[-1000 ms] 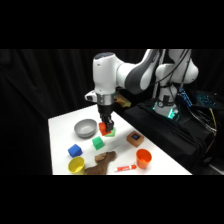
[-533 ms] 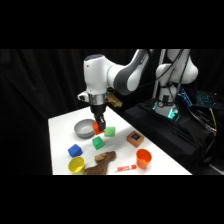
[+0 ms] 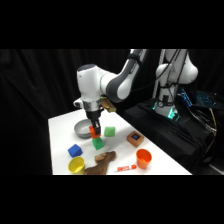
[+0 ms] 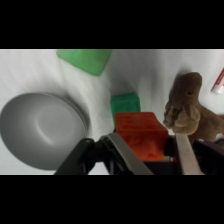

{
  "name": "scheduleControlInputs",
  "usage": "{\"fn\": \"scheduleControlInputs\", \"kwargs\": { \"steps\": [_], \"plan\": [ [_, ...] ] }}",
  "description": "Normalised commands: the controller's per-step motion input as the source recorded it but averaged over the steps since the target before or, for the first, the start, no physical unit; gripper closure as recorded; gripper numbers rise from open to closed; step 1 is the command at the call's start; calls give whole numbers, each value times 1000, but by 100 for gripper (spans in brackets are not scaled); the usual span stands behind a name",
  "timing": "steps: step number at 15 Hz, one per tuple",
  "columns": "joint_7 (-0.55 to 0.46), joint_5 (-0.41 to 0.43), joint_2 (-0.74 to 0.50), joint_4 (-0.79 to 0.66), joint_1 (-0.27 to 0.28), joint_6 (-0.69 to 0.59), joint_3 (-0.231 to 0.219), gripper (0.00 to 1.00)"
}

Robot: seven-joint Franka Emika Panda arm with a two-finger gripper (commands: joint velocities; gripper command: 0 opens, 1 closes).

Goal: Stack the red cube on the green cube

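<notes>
Clamping the red cube (image 4: 140, 134) between its fingers, the gripper (image 3: 94, 131) holds it off the table (image 3: 60, 130), just above the green cube (image 3: 98, 143). Beside the green cube sit a paler green cube (image 3: 109, 131), a grey bowl (image 3: 81, 130) and a brown plush toy (image 3: 102, 162); a blue cube (image 3: 75, 150), yellow cup (image 3: 76, 164) and orange cup (image 3: 143, 158) stand farther off.

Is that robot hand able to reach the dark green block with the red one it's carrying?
Probably yes. The gripper holds the red cube just above the green cube, and nothing sits between them.
</notes>
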Motion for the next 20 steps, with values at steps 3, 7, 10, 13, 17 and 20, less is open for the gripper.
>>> {"fn": "scheduleControlInputs", "kwargs": {
  "steps": [3,7,10,13,17,20],
  "plan": [
    [-125,85,154,217,-65,-69,48,74],
    [-126,95,138,175,-58,-43,59,74],
    [-126,103,95,146,-60,-30,61,74],
    [-125,104,76,122,-64,-13,60,74],
    [-133,111,64,94,-73,8,62,74],
    [-135,98,47,68,-65,46,61,23]
  ]
}}
